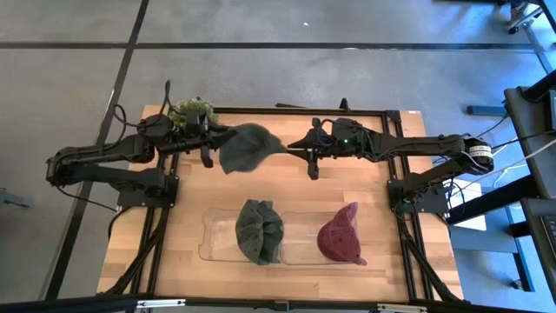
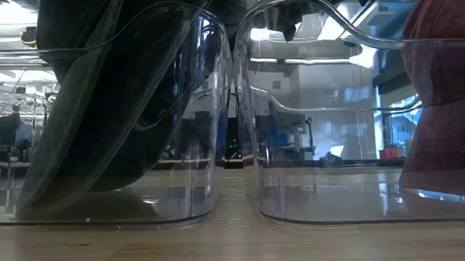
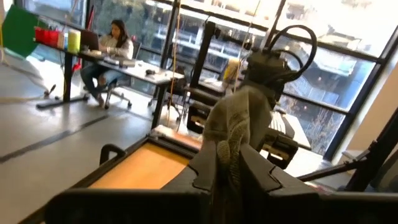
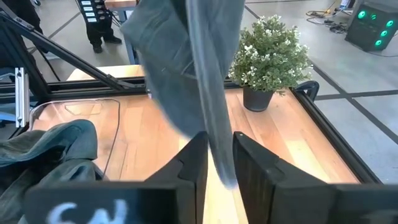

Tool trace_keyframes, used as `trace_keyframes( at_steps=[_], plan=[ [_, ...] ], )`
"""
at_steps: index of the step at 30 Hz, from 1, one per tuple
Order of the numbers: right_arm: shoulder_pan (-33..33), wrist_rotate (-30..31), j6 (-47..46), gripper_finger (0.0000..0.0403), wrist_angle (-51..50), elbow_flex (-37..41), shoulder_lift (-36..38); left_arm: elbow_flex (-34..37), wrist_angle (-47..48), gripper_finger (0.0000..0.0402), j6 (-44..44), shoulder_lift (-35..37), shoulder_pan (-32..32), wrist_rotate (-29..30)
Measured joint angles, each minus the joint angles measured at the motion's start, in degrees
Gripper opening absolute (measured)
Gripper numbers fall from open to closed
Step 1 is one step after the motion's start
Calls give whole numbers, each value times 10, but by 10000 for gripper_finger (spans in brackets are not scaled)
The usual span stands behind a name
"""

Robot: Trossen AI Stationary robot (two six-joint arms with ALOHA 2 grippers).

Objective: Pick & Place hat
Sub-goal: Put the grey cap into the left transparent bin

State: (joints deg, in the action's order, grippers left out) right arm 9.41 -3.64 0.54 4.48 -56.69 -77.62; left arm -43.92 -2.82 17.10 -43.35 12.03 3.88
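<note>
The grey hat (image 1: 246,146) is hanging in the air between the two arms, above the far part of the wooden surface (image 1: 200,191) and beyond the pair of clear bins. The left arm is gripping it while the right lets go. The left gripper (image 1: 207,148) is holding the hat's edge on the side nearer the potted plant (image 1: 192,111), its jaws pinched narrow on a fold of cloth, as the left wrist view shows (image 3: 231,163). The right gripper (image 1: 311,156) is letting go of the opposite edge, its jaws opening around a strip of fabric that is running down between them in the right wrist view (image 4: 219,163).

Nearer than the hat, the left clear bin (image 1: 211,233) is already carrying a dark green hat (image 1: 259,230), and the right clear bin (image 1: 297,252) a maroon cap (image 1: 340,235).

The step in hand looks like the carry, or a hand-over between arms: the hat is lifted but not yet placed. Which bin it is bound for cannot be told. The next move probably calls for the right gripper to finish letting go so the left can swing the hat toward the bins, keeping the loose cloth high enough to clear the bin walls before lowering and releasing.
</note>
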Motion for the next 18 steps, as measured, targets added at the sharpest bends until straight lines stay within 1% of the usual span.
trace_keyframes(
  at_steps=[4,7,10,13,18],
  plan=[
    [0,0,0,81,-9,0,14,-52,95,27,-15,0,-18,8],
    [0,0,-1,78,-18,0,28,-98,160,27,-22,-4,-51,42],
    [0,0,-3,78,-14,0,41,-128,197,27,-22,-12,-95,101],
    [0,-6,-12,78,-4,0,48,-147,219,27,-3,-23,-142,178],
    [-2,-31,-108,78,32,0,50,-152,226,27,36,-44,-218,316]
  ],
)
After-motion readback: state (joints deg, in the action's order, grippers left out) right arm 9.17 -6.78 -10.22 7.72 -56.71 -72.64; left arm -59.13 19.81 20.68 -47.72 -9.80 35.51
